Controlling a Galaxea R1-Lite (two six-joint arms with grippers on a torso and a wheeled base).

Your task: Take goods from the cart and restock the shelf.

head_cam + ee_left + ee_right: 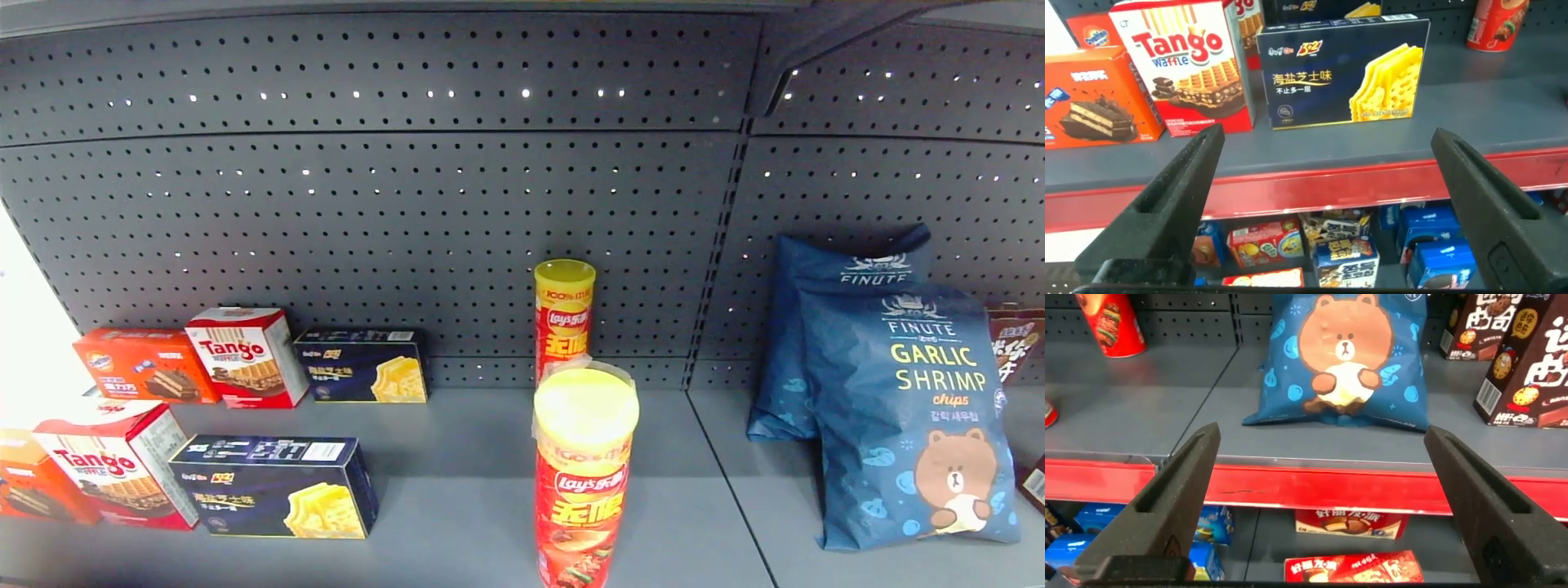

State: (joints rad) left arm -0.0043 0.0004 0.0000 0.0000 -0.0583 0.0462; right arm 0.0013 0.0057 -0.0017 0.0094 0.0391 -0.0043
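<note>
My left gripper [1327, 135] and my right gripper [1323, 431] both hang empty, jaws spread wide apart.

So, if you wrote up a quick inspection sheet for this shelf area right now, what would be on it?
Surface: grey shelf, with bare patches between the product groups.
Job's things: two chip cans standing one behind the other; navy cracker boxes, wafer boxes and orange cake boxes on the left; two blue garlic shrimp chips bags propped upright on the right.
Clutter: nothing seen.
Pincers: left pincer open and empty, facing a cracker box; right pincer open and empty, facing a chips bag.
Cables: nothing seen.
Surroundings: perforated back panel; more snack packs on the tier below.
</note>
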